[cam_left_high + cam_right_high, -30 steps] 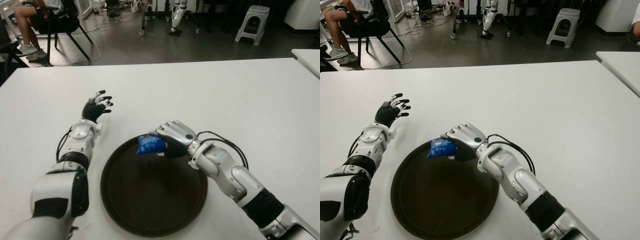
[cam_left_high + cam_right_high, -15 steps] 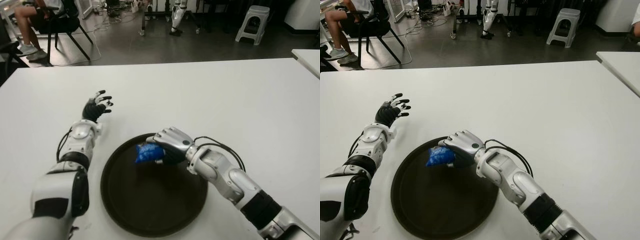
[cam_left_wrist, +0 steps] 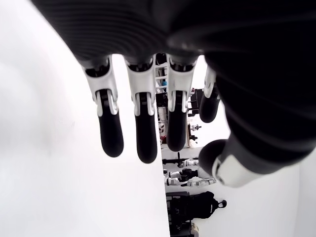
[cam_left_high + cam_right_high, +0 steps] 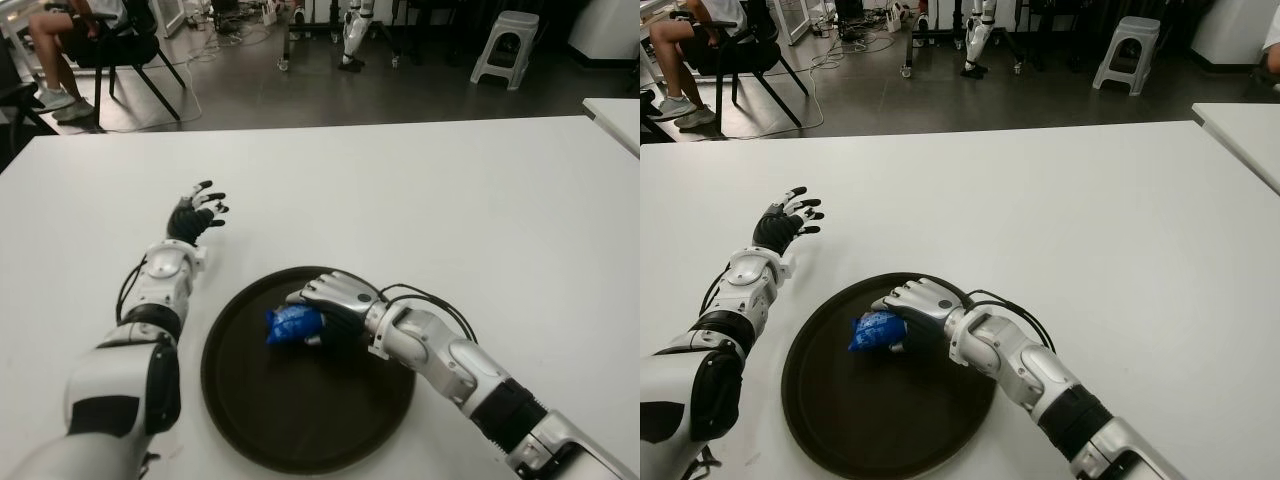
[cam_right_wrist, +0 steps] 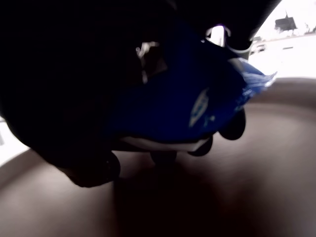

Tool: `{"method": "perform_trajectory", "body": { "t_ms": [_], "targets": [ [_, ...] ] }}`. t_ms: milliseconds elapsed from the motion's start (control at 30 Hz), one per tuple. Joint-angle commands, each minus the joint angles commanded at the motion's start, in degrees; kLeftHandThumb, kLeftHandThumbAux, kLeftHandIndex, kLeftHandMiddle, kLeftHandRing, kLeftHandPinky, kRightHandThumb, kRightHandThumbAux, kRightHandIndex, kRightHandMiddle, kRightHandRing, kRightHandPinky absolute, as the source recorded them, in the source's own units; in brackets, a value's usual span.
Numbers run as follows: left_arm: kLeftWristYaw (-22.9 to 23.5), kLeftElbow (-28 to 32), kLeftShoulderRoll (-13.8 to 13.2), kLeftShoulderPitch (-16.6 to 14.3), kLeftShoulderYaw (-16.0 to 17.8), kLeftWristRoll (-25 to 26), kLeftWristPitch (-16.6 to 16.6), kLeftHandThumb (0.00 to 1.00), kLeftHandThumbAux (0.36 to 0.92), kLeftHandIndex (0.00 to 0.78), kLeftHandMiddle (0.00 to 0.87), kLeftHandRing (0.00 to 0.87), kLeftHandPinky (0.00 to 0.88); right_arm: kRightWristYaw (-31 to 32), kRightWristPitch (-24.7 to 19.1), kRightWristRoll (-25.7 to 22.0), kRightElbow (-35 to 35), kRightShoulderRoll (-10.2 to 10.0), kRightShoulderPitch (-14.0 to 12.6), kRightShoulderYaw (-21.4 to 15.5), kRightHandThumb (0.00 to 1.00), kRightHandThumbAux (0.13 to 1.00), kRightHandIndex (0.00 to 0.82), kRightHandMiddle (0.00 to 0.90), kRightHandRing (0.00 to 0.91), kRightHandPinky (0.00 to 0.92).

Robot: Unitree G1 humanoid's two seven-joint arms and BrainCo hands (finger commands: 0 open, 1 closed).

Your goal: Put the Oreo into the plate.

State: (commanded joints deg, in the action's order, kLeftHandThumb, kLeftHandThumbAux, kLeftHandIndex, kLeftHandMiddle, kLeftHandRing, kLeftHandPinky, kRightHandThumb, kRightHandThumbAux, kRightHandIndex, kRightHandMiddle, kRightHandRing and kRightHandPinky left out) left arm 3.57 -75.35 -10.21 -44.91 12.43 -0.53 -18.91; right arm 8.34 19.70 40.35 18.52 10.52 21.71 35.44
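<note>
Holding blue Oreo pack [image 4: 292,325] clamped in right hand [image 4: 330,300], low over dark plate [image 4: 250,420]. Placing step; next: uncurl fingers, release, lift clear. Left hand [image 4: 195,212] idle, fingers spread, above white worktop [image 4: 480,200].

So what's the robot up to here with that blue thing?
It is putting a packet of Oreos onto a plate. Its right hand has its fingers wrapped around the blue Oreo packet and holds it low over the dark round plate on the white table. It has not let go, and whether the packet touches the plate cannot be told. The left hand shows off to the plate's left, fingers spread, holding nothing.
</note>
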Motion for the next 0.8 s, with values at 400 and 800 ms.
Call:
{"method": "perform_trajectory", "body": {
  "t_ms": [400,800],
  "targets": [
    [-0.23,0.04,0.17,-0.08,0.06,0.08,0.18,0.172,0.659,0.136,0.245,0.28,0.327,0.19,4.1,-1.49,2.69,-0.05,0.52,-0.17,0.099,0.577,0.034,0.029,0.029,0.028],
    [-0.05,0.12,0.25,-0.11,0.37,0.59,0.44,0.187,0.668,0.138,0.253,0.282,0.322,-0.77,5.44,-1.6,4.75,-0.35,1.28,-0.75,0.001,0.472,0.0,0.0,0.0,0.0]
  ]
}}
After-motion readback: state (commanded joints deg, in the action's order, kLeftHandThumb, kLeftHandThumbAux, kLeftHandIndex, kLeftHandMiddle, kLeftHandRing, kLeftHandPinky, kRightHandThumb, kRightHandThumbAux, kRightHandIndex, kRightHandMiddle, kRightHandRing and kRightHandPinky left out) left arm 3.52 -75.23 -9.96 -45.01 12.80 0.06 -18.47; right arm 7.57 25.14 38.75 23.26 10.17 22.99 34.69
